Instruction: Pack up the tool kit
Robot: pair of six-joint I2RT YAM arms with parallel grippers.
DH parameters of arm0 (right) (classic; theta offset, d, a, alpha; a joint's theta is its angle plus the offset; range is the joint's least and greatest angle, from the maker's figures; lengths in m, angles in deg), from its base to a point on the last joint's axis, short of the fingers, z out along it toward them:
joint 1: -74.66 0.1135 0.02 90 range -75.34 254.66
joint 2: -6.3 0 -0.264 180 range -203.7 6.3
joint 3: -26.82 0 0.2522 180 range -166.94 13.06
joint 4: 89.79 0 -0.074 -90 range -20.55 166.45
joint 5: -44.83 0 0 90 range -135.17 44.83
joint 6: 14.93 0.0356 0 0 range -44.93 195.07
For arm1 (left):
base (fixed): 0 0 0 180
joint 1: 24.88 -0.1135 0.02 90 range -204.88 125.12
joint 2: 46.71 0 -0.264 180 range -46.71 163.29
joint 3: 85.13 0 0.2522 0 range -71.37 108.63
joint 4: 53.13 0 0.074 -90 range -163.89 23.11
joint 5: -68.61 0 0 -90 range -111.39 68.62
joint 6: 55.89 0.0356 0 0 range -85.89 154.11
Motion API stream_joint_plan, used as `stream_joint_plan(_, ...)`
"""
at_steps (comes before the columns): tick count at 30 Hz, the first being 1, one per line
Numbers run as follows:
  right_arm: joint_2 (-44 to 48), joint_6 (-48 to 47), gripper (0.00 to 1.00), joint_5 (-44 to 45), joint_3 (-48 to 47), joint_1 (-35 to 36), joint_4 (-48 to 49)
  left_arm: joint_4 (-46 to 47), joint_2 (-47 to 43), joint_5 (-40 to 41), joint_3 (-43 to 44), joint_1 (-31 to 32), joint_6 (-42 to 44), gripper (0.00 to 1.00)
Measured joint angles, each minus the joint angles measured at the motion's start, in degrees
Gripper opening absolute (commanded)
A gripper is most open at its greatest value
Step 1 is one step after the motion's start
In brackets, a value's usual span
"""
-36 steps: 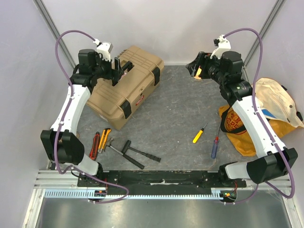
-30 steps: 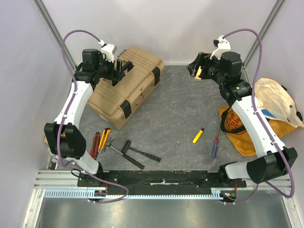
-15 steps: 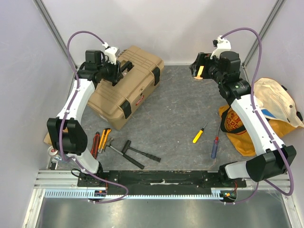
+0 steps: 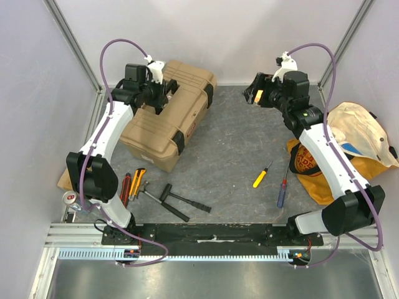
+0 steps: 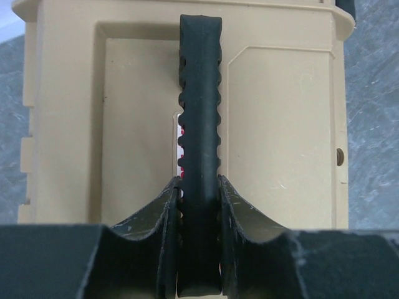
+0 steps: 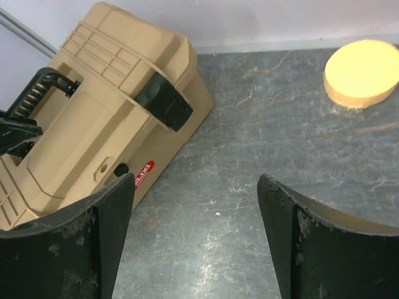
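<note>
Gripping the handle [image 5: 199, 93] of the toolbox [image 4: 163, 128], the left end effector [image 5: 199, 187] is clenched across it; the handle's long axis is seen running straight away from the fingers along the lid. The toolbox is found directly beneath that end effector, lid up. The right end effector [image 6: 194, 180] is held released and empty, well to the right of the toolbox. Hand tools [image 4: 134, 185] and screwdrivers [image 4: 262, 176] are scattered on the surface [image 4: 230, 143] nearward of the toolbox. The left arm is judged better placed for shifting it.
</note>
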Motion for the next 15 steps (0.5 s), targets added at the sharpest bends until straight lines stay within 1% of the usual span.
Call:
stream_joint_plan(3, -1.1, 2.3, 0.82, 0.0, 1.3, 0.4, 0.3, -0.5, 0.0, 0.8, 0.2, 0.9, -4.7, 0.02)
stream_joint_plan(7, -2.1, 5.8, 0.82, 0.2, 3.8, 1.6, 1.7, -0.6, 0.0, 0.4, 0.2, 1.4, -12.3, 0.02)
stream_joint_plan(15, -4.8, 13.1, 0.84, -0.9, 7.5, 5.6, 5.5, -0.4, 2.1, -1.9, 1.9, 1.8, -21.4, 0.02)
